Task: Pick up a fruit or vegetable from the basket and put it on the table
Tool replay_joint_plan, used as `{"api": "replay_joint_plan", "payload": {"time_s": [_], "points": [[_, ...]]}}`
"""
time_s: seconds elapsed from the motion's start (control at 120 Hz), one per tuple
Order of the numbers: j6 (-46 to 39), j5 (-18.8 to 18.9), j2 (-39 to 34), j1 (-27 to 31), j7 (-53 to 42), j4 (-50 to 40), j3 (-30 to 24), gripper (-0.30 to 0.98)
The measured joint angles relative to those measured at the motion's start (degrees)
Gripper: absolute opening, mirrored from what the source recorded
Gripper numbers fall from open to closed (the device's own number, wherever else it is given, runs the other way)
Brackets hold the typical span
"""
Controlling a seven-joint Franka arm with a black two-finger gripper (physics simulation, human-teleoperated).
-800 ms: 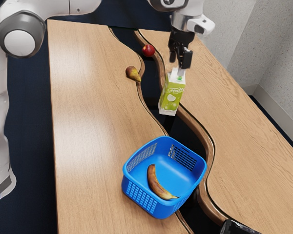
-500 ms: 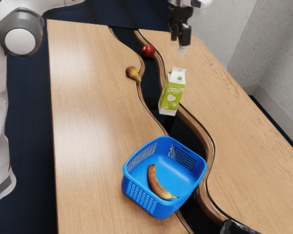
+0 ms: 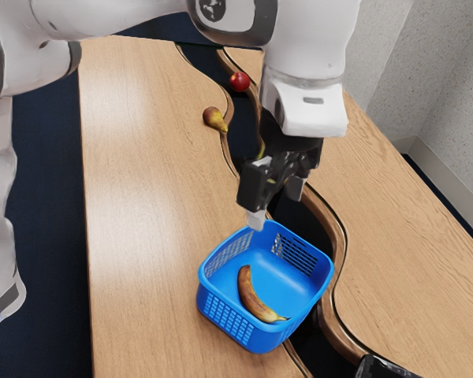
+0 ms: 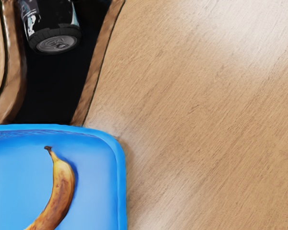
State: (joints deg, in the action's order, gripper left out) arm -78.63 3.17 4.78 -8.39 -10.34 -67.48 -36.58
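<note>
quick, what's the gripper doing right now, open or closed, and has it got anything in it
Gripper: open, fingers apart, holding nothing; the banana lies in the blue basket.

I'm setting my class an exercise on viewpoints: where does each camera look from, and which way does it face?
Exterior view: beside the arm, raised, looking down across the table; much of the arm shows, with the gripper.
Wrist view: on the arm, by the gripper, facing down at part of the basket, the banana, a can and the table.
Shared: basket, banana and table.
</note>
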Motion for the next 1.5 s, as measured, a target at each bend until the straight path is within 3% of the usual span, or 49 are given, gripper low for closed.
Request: {"api": "replay_joint_plan", "payload": {"time_s": [0.175,0.317,0.475,0.95,1.5], "points": [[-7.72,2.60,-0.63,6.77,0.59,-7.56,2.34,0.69],[-14.18,2.83,-5.12,4.99,-0.13,-19.37,4.49,0.69],[-19.63,0.16,-12.55,4.13,-1.47,-31.28,9.62,0.69],[-30.10,-3.03,-15.89,5.07,-4.66,-44.96,12.77,0.69],[-39.43,-3.66,-12.42,4.69,-6.91,-52.66,13.17,0.69]]}}
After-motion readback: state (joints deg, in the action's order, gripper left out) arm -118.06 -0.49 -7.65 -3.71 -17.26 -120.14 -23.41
